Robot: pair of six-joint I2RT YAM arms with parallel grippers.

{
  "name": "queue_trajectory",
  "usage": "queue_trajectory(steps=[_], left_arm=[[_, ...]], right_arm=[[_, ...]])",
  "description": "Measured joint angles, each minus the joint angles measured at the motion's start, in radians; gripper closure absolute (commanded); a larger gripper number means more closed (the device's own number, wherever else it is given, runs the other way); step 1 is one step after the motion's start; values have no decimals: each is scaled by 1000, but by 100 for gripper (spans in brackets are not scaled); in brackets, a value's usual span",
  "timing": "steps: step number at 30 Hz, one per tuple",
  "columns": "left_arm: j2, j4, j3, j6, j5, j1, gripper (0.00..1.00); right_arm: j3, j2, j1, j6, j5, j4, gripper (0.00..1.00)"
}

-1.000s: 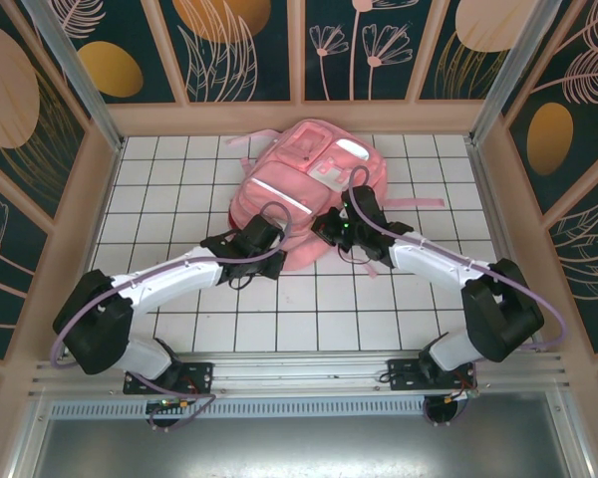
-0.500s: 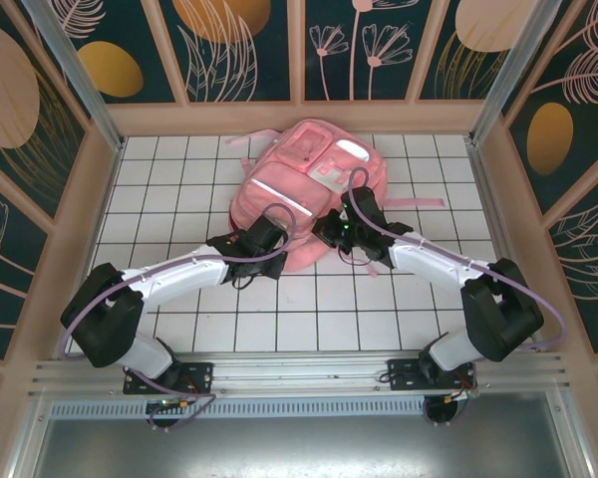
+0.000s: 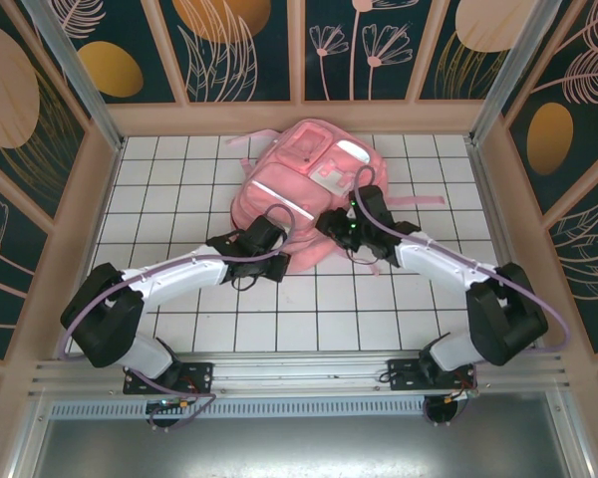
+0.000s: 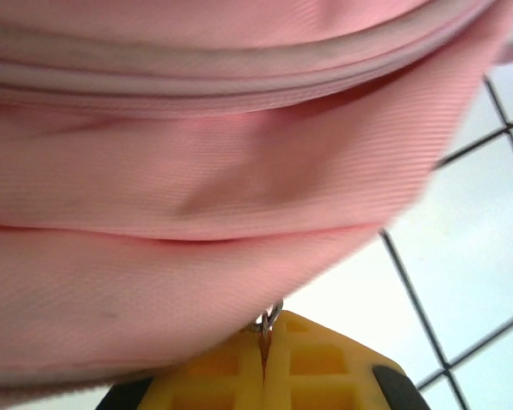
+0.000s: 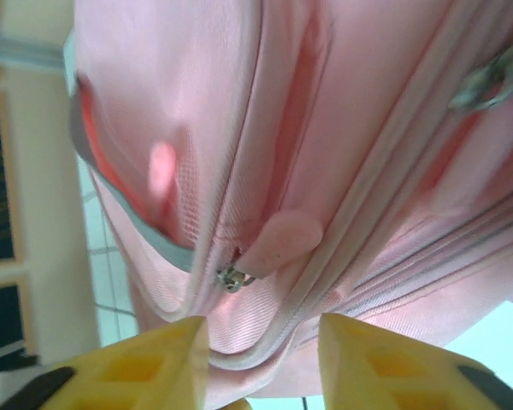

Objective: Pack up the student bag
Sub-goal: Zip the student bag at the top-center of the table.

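We see the large pink fabric backpack (image 3: 297, 179) lying flat, front pockets up, on the white tiled table (image 3: 179, 179), just past centre toward twelve o'clock. Its silvery stripe (image 3: 277, 189) crosses the front at a slant. A long pink strap (image 3: 419, 203) trails toward three o'clock. A small metal zip pull (image 5: 231, 278) hangs at one seam.

The large pink fabric backpack (image 3: 304, 189) sits far-centre on the white tiled table (image 3: 169, 189); bare tiles lie left, right and near of it. Obstructing its near edge: left gripper (image 4: 265, 350), pinched on a small metal zip ring (image 4: 270, 318), and right gripper (image 5: 261, 329), fingers apart.
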Motion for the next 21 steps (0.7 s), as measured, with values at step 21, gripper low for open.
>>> queue_trajectory(steps=[21], left_arm=[[82, 26, 282, -71, 290, -35, 100]], right_arm=[[-459, -423, -102, 340, -186, 261, 46]])
